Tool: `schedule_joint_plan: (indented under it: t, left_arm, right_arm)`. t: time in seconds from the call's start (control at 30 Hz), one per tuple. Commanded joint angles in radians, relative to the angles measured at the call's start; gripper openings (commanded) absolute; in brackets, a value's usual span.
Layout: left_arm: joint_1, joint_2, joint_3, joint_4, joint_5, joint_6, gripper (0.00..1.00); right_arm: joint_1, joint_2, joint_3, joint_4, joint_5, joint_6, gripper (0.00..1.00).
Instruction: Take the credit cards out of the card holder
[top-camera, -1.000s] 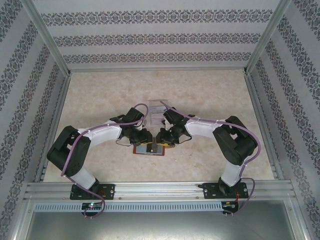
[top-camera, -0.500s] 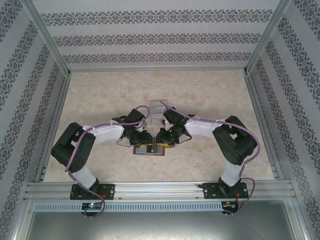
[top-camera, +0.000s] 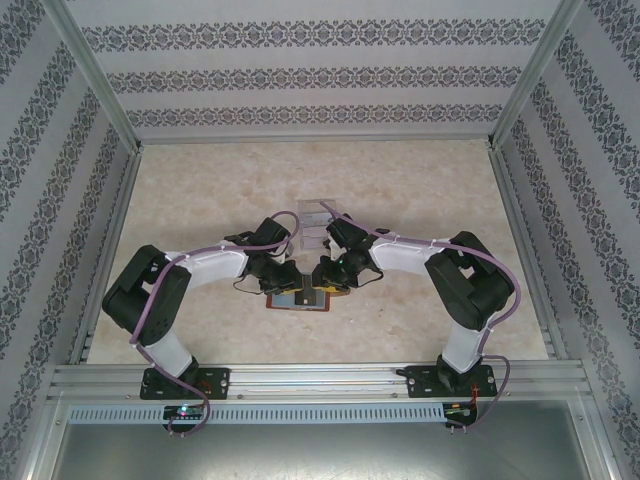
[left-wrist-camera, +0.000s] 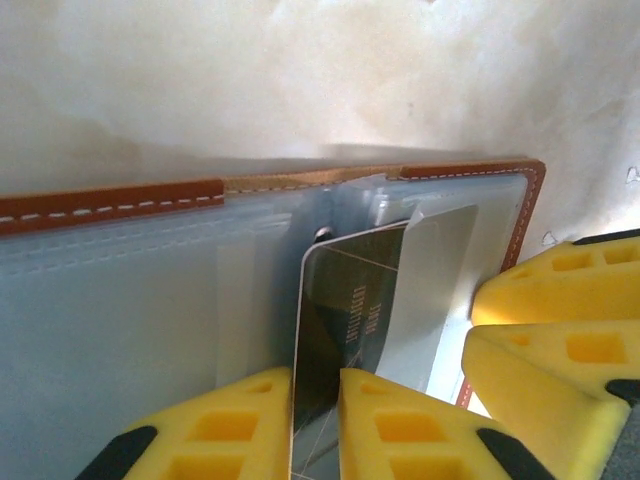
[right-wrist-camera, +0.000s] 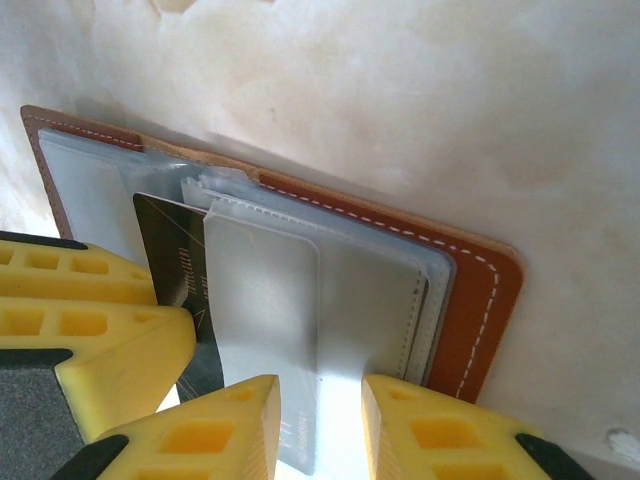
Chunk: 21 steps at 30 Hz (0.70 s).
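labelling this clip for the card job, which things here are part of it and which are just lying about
In the job: card holder, open on the table; dark credit card, between the left gripper's fingers; right gripper, on the card holder's pocket.
Lying about: clear plastic box, beyond the card holder.

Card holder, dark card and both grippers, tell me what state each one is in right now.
card holder: lying open, pockets facing up.
dark card: sticking partway out of its pocket, not yet free.
left gripper: closing on the dark card's exposed end.
right gripper: shut on the card holder at its pocket edge.
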Motion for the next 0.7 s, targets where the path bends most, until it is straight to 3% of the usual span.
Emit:
schedule_joint_plan:
  t: [0.0, 0.67]
  left_arm:
    - [0.002, -0.045, 0.005, -0.036, -0.040, 0.023, 0.14]
    - [0.010, -0.138, 0.042, -0.248, -0.226, 0.122, 0.09]
  right_arm:
    - [0.006, 0.019, 0.011, -0.031, 0.010, -0.012, 0.30]
    - [0.007, 0.019, 0.011, -0.030, 0.012, -0.014, 0.30]
